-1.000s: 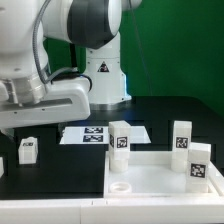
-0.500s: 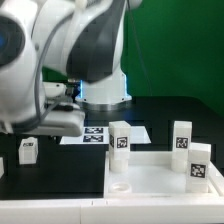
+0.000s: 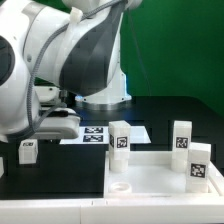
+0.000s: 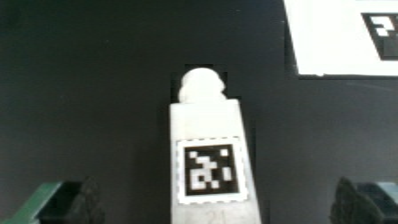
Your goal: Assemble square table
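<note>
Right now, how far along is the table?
Most looks done: the slab lies flat with a corner hole empty, and three legs stand at its other corners, whether attached I cannot tell. In hand: the open pincer straddles a lying leg, not gripped. Left: grasp and mount it.

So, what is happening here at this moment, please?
A Franka arm is assembling a square table. In the wrist view the open gripper hangs over one white leg lying on the black table, with one finger on each side and not touching it. In the exterior view the white tabletop slab lies at the front, and three legs already stand upright at it. The marker board lies behind.
</note>
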Available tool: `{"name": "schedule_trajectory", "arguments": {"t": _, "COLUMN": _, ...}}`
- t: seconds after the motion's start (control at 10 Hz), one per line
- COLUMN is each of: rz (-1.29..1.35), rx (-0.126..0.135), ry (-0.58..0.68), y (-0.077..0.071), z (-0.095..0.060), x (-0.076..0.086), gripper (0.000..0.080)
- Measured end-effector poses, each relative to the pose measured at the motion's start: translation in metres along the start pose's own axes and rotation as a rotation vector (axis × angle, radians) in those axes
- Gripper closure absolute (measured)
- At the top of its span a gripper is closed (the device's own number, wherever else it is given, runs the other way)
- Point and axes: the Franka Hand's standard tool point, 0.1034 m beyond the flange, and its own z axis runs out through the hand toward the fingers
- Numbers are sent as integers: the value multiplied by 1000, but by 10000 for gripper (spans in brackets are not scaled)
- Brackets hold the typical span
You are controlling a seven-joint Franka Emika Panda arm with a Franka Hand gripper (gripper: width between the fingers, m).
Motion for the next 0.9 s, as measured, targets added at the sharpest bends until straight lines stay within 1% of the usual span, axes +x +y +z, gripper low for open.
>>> {"name": "schedule_trajectory", "arguments": {"t": 0.5, "rz": 1, "rx": 0, "ry": -1, "y": 1, "z": 3, "x": 1, "gripper": 151}}
{"name": "schedule_trajectory", "arguments": {"t": 0.7, "rz": 26, "rx": -1, "ry": -26, "y": -4, "z": 15, "x": 8, "gripper": 151}}
{"name": "schedule_trajectory", "arguments": {"t": 0.9, "rz": 66, "rx": 4, "ry": -47, "y": -6, "z": 27, "x": 9, "gripper": 151}}
